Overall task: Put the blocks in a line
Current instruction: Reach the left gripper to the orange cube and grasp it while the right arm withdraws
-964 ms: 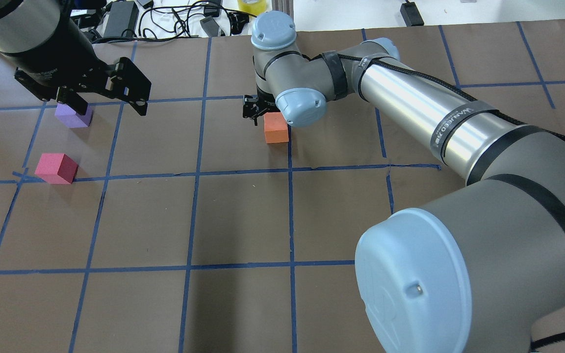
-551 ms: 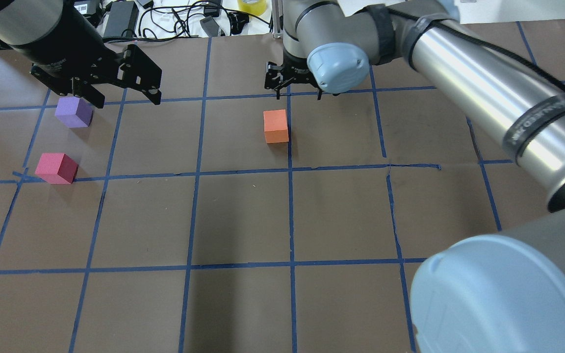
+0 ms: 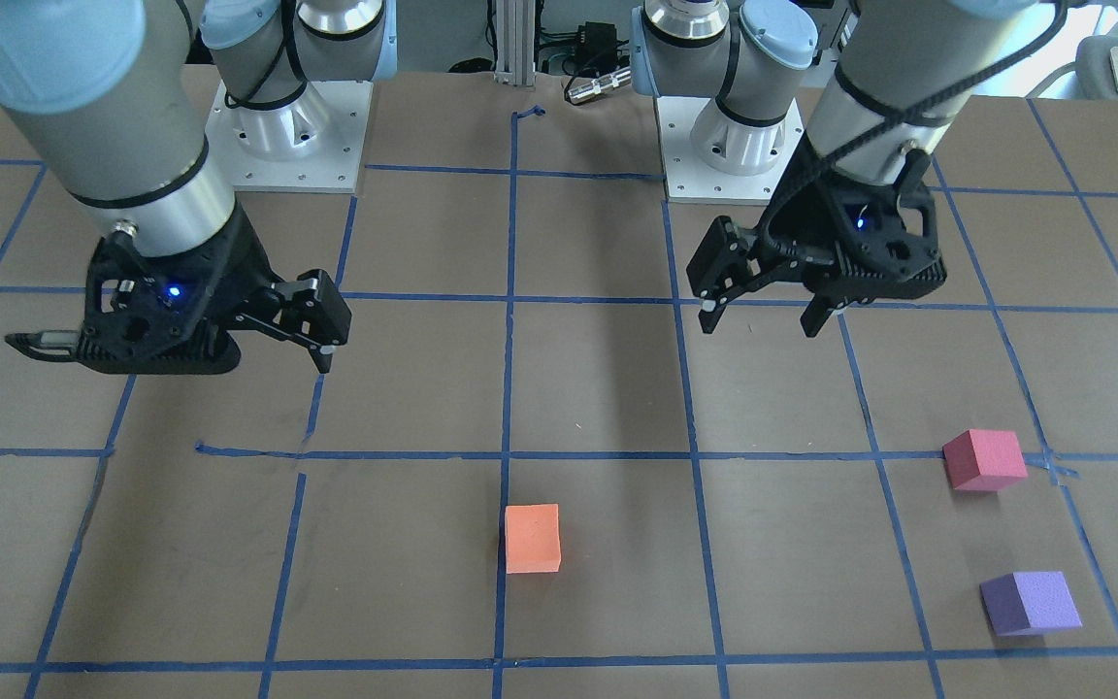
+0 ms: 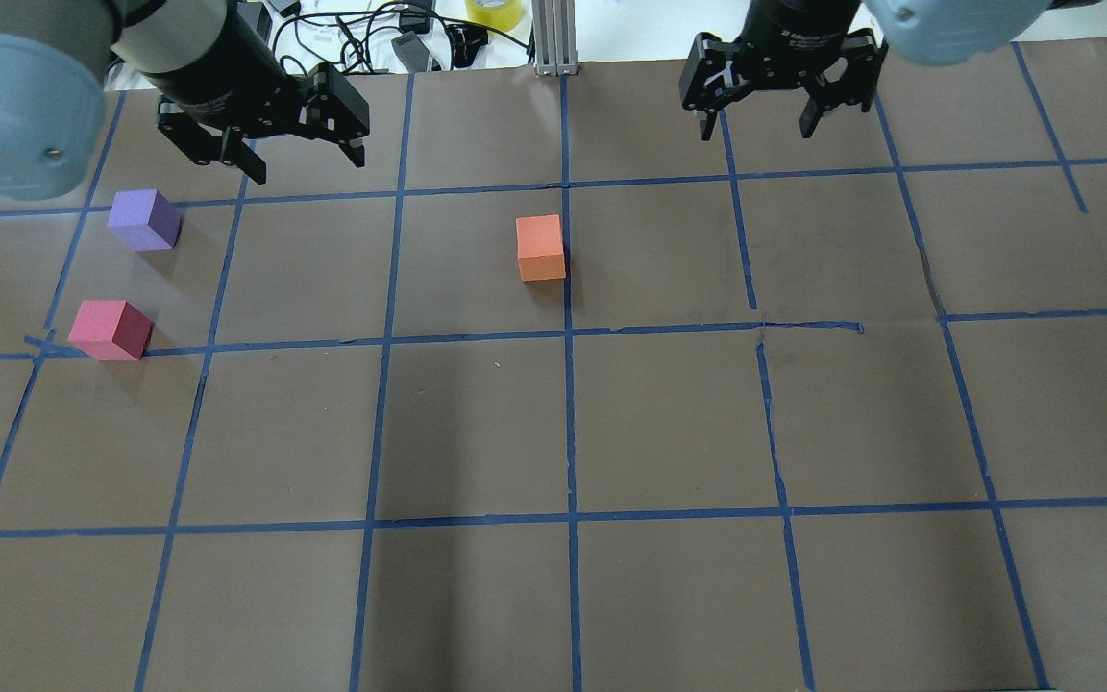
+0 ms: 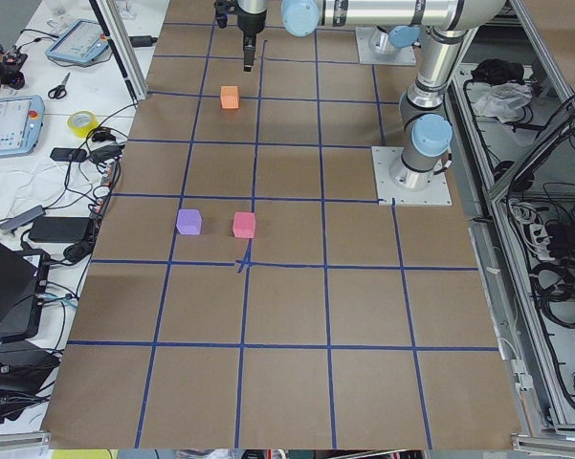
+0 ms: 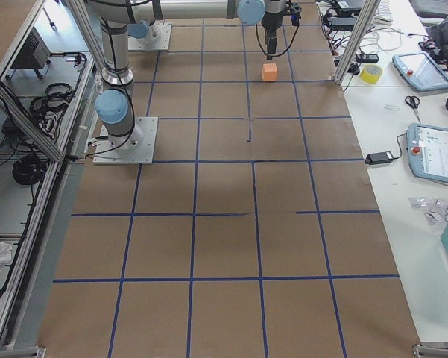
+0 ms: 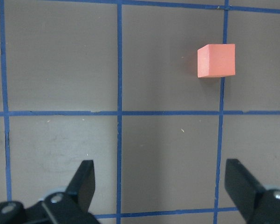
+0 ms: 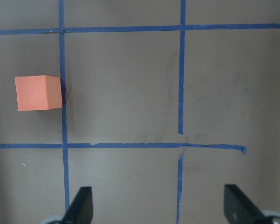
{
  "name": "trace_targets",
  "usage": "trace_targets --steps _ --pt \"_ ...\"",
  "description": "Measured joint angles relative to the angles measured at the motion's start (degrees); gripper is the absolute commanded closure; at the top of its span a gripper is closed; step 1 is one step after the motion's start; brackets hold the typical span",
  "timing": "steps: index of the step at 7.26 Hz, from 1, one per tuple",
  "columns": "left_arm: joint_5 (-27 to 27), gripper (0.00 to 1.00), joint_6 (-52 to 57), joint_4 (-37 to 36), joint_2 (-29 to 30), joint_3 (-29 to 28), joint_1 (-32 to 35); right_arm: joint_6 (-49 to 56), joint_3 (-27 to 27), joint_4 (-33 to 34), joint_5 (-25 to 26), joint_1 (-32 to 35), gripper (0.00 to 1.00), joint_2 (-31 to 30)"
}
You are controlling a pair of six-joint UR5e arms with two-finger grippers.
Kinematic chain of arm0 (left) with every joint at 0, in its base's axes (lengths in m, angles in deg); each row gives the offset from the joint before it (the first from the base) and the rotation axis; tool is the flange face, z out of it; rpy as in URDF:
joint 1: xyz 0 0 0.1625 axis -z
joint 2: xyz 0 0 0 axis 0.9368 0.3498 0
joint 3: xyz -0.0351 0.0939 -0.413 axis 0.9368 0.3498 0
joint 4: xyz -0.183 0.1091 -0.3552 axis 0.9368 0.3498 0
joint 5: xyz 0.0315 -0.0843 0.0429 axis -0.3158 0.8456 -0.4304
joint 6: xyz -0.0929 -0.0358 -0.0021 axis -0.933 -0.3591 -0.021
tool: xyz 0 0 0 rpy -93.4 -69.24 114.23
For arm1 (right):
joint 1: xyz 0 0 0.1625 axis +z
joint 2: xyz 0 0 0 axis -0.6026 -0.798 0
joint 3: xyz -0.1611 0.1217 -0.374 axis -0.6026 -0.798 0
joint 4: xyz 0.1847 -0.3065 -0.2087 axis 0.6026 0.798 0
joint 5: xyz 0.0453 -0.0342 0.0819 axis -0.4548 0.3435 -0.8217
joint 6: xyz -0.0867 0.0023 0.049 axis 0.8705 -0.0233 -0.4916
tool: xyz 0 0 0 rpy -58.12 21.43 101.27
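Three foam blocks rest on the brown table. The orange block lies near the middle and also shows in the front view and both wrist views. The purple block and the pinkish-red block lie at the left, one behind the other. My left gripper is open and empty, raised, to the right of and beyond the purple block. My right gripper is open and empty, raised, to the right of and beyond the orange block.
Blue tape lines divide the table into squares. Cables, power adapters and a yellow tape roll lie beyond the far edge beside an aluminium post. Both arm bases stand at the robot's side.
The right gripper has left the orange block and risen away to the right. The left gripper has come down a little and moved right. The blocks have not moved.
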Motion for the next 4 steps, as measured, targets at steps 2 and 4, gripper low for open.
trace_targets --steps 2,4 --pt "-0.9 0.00 -6.8 -9.0 8.6 -0.2 4.9 0.3 1.3 -1.4 0.8 -0.9 0.00 -2.1" --pt "-1.1 0.00 -11.5 -17.9 17.1 -0.4 9.0 0.3 2.9 -4.5 1.8 -1.0 0.00 -4.3"
